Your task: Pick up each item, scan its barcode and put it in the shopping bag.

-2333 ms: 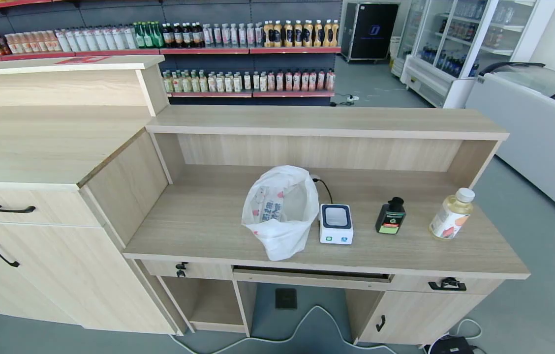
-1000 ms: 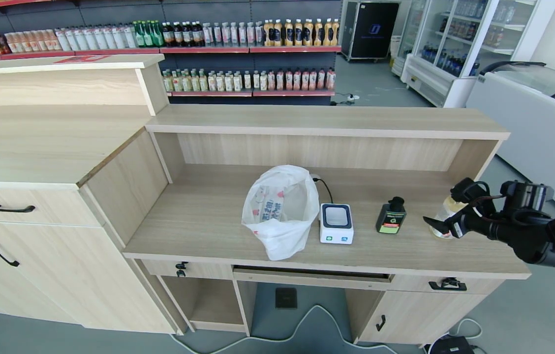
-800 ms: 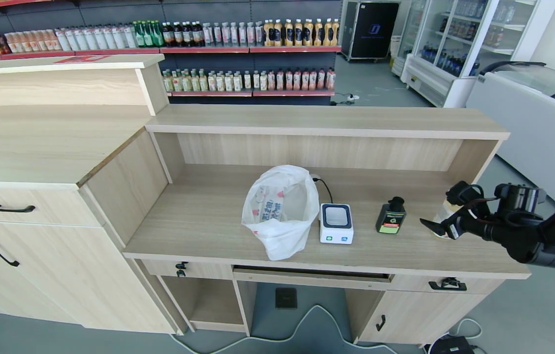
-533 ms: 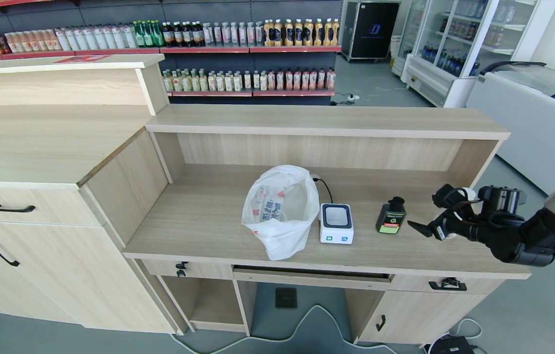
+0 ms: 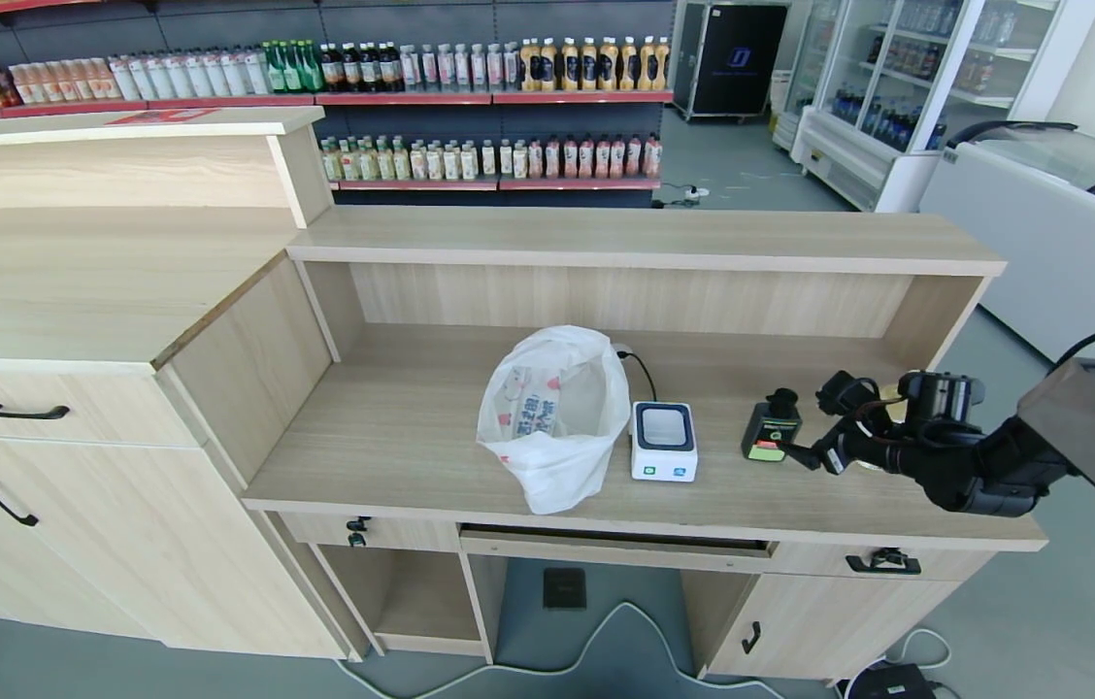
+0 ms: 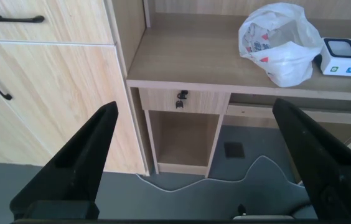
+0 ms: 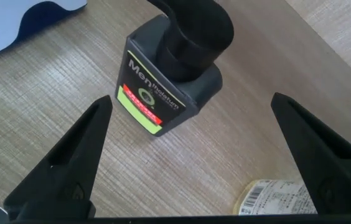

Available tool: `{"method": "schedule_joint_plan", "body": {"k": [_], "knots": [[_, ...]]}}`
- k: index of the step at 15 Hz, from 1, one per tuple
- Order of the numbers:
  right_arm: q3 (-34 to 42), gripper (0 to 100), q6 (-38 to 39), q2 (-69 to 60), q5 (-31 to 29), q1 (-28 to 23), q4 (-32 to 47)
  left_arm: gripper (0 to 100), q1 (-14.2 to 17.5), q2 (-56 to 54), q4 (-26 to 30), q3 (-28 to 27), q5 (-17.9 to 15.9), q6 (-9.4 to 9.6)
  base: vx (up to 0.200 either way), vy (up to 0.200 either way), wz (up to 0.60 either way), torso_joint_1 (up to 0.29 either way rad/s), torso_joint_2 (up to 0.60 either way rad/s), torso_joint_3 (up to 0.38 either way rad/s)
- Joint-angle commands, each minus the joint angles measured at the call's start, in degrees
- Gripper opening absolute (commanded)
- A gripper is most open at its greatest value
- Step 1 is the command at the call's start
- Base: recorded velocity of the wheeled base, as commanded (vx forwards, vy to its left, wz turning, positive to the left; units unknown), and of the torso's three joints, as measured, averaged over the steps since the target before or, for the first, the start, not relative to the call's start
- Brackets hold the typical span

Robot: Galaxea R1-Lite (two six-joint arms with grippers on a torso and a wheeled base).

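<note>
You are on the first pick: nothing is in hand yet, and the dark bottle stands upright on the counter, just beside the scanner on its right, with the shopping bag on the scanner's far side, mouth open. Your right gripper comes in from the counter's right end with its fingers spread wide and holding nothing. In the right wrist view the bottle sits at the mouth of the gap, a finger out to either side and neither one touching it. The next move, as I judge it, is a short advance until the bottle's body sits fully between the fingers, then a squeeze on the flat body below the black cap, not on the cap itself, which looks narrower and likelier to slip. Keep the approach level, since a nudge from the nearer fingertip could tip the bottle toward the scanner. A pale printed label shows near the arm and is probably the second item, so mind it as you close. Your left gripper is held high in front of the counter, fingers apart and empty; it has no part in this step.
</note>
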Motion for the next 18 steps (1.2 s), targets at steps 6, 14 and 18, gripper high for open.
{"method": "schedule_joint_plan", "body": {"k": [6,14,18], "knots": [[-1.87,100,-1.72,3.35,-0.06,1.61,0.06,100,0.00,0.00,0.02,0.00,0.00,0.02,0.000,0.000,0.00,0.000,0.00,0.000],[-9.34,100,-1.72,6.78,-0.41,3.89,3.66,100,0.00,0.00,0.02,0.00,0.00,0.02,0.000,0.000,0.00,0.000,0.00,0.000],[-14.61,100,-1.81,9.24,-0.41,5.04,6.83,100,0.00,0.00,0.02,0.00,0.00,0.02,0.000,0.000,0.00,0.000,0.00,0.000]]}}
